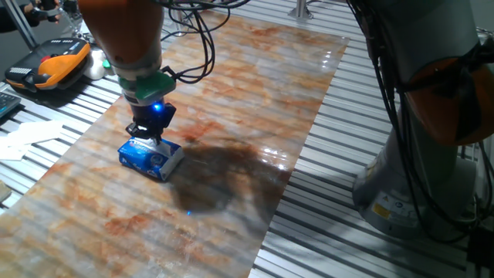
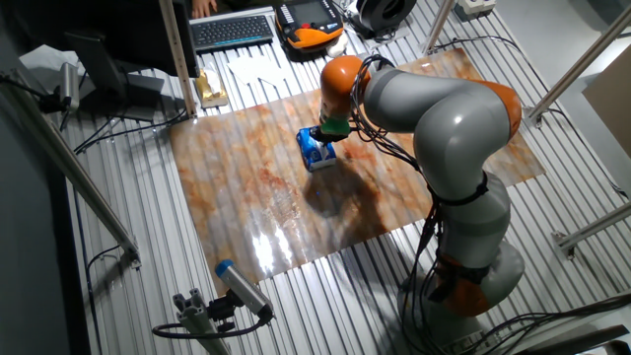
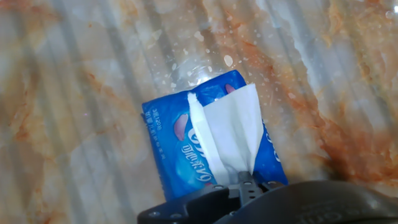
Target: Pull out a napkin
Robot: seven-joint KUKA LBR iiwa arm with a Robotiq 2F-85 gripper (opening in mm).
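The blue-and-white tissue pack [image 1: 150,158] lies flat on the marbled orange board [image 1: 255,93], left of its middle. It also shows in the other fixed view [image 2: 315,151] and in the hand view [image 3: 177,146]. A white napkin [image 3: 228,132] sticks up out of the pack's top slot and narrows to a point between my fingers. My gripper [image 1: 149,139] stands straight over the pack, shut on the napkin's upper end [image 3: 246,179]. In the fixed views the napkin is partly hidden by the gripper.
An orange-and-black device [image 1: 52,63] and flat white papers [image 1: 29,136] lie on the grey metal slats left of the board. A keyboard [image 2: 232,30] is at the far edge. The arm's base [image 1: 409,185] stands to the right.
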